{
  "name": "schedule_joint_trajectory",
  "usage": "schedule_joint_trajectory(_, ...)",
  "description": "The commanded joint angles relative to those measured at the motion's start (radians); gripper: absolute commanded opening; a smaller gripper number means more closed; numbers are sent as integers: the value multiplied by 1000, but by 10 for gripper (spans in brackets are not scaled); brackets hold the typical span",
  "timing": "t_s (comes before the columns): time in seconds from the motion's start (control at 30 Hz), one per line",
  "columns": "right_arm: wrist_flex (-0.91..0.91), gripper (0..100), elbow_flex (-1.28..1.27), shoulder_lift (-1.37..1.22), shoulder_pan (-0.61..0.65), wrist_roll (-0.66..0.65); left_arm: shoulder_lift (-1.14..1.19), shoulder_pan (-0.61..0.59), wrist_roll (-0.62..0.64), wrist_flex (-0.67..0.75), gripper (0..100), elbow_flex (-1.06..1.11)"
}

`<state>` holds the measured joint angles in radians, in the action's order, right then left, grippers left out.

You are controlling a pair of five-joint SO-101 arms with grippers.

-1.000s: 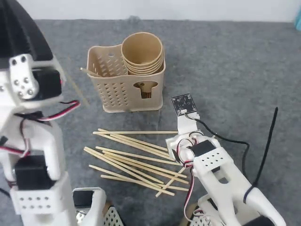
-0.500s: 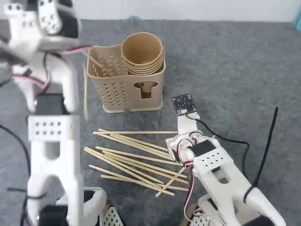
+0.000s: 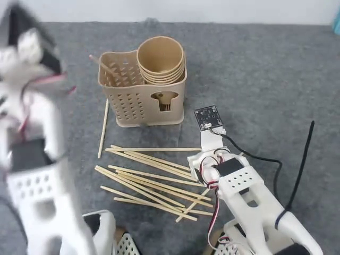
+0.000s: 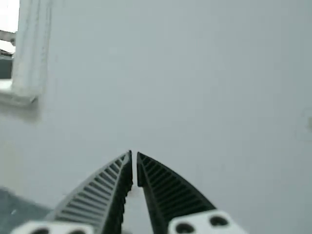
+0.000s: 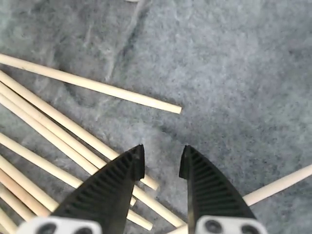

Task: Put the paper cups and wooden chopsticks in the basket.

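Observation:
A tan perforated basket (image 3: pixel 141 103) stands on the grey carpet with a stack of paper cups (image 3: pixel 161 58) in its right half. One wooden chopstick (image 3: pixel 102 66) leans inside its left half. Another chopstick (image 3: pixel 103 129) lies on the carpet just left of the basket. A pile of several chopsticks (image 3: pixel 151 178) lies in front of it. My right gripper (image 5: pixel 162 153) hovers low over the pile's right end, open, with nothing between its fingers. My left gripper (image 4: pixel 134 156) is raised toward a white wall, shut and holding nothing; its arm (image 3: pixel 32 106) towers at the left.
The right arm (image 3: pixel 236 183) and its black cable (image 3: pixel 300 159) take up the front right. The left arm's white base (image 3: pixel 58 223) fills the front left. Bare carpet (image 3: pixel 265 74) stretches right of the basket.
The left arm has swung about at the left side. A chopstick that hung beside the basket's left wall now lies on the carpet there. The right arm has not moved.

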<state>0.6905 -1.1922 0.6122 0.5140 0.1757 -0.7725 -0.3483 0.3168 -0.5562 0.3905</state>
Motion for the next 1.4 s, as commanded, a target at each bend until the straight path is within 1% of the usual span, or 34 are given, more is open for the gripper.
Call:
schedule_joint_trajectory(0.0,-27,136,0,18,-13,-18,-127,-75,-6,-244,13,71)
schedule_joint_trajectory(0.07,-27,136,0,18,-13,-18,-135,-98,-12,-290,13,150)
schedule_joint_trajectory(0.17,-27,136,-2,18,-13,-18,-92,-107,-100,-259,42,295)
schedule_joint_trajectory(0.23,-27,136,-2,18,-13,-18,-40,-106,-135,-206,98,381)
schedule_joint_trajectory(0.33,-27,136,-2,18,-13,-18,51,-109,-135,-133,215,464)
schedule_joint_trajectory(0.43,-27,136,-2,18,-13,-18,132,-110,-141,-132,322,499)
schedule_joint_trajectory(0.5,-27,136,-2,18,-13,-18,181,-104,-144,-127,360,515)
schedule_joint_trajectory(0.53,-27,136,-2,18,-13,-18,207,-104,-146,-126,363,512)
schedule_joint_trajectory(0.7,-27,136,-2,18,-13,-18,345,-68,-207,-126,363,461)
schedule_joint_trajectory(0.77,-27,136,-2,18,-13,-18,413,-46,-221,-103,363,443)
schedule_joint_trajectory(0.9,-27,136,-2,18,-13,-18,559,-40,-262,-37,363,404)
schedule_joint_trajectory(1.0,-27,136,-2,18,-13,-18,663,-40,-319,-38,363,355)
schedule_joint_trajectory(1.13,-27,137,-2,18,-13,-18,798,-40,-365,-38,359,282)
schedule_joint_trajectory(1.17,-27,137,-2,18,-13,-18,822,-40,-370,-41,348,262)
schedule_joint_trajectory(1.23,-27,138,-2,18,-13,-18,862,-38,-376,-75,294,213)
schedule_joint_trajectory(1.37,-27,139,-2,18,-13,-18,922,-37,-433,-115,122,128)
